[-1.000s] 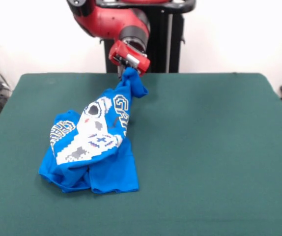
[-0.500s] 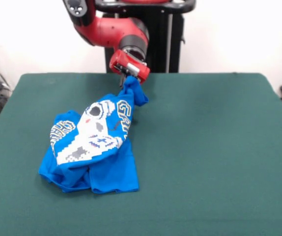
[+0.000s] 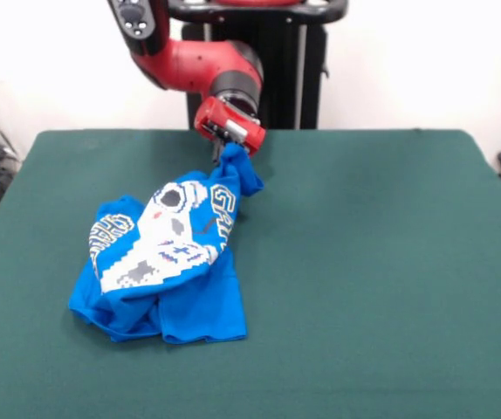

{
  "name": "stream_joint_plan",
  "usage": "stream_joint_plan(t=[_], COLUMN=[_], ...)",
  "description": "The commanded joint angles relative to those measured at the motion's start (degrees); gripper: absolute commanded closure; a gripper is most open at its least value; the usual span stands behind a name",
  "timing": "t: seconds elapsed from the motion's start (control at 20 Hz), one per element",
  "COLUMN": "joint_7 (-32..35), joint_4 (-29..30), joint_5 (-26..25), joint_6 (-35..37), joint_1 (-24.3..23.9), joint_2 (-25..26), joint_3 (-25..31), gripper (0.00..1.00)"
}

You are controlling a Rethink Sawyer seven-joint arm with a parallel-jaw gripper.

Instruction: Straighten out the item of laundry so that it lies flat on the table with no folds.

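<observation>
— Jaws? Closed on a bunched corner of the shirt (image 3: 168, 257), right under the red gripper (image 3: 227, 150).

— Holding it up?

— Yes. Pinched that far end and kept it lifted off the table (image 3: 381, 262), cloth hanging down from the grip in a narrow twist.

— And the rest?

— Lay crumpled on the green top, left of centre, nearer the front edge than the pinched end. Showed the white controller print and part of the white-and-dark letters, creased and skewed. Folded over itself at the bottom, with two plain blue flaps side by side.

— Flat anywhere?

— Hardly. Rumpled along the left side, doubled under the print. Could not tell how many layers.
</observation>
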Motion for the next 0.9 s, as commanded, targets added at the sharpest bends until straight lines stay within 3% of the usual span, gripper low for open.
stream_joint_plan(t=[0.05,0.65,0.9], joint_7=[13.31,15.91,14.65], joint_4=[-5.19,-8.29,-6.92], joint_5=[-1.09,-2.94,-0.45], joint_6=[7.77,20.39,22.05], joint_1=[2.78,6.79,7.44], joint_2=[8.14,9.9,9.93], joint_3=[4.52,2.5,1.67], gripper=[1.0,1.0,1.0])
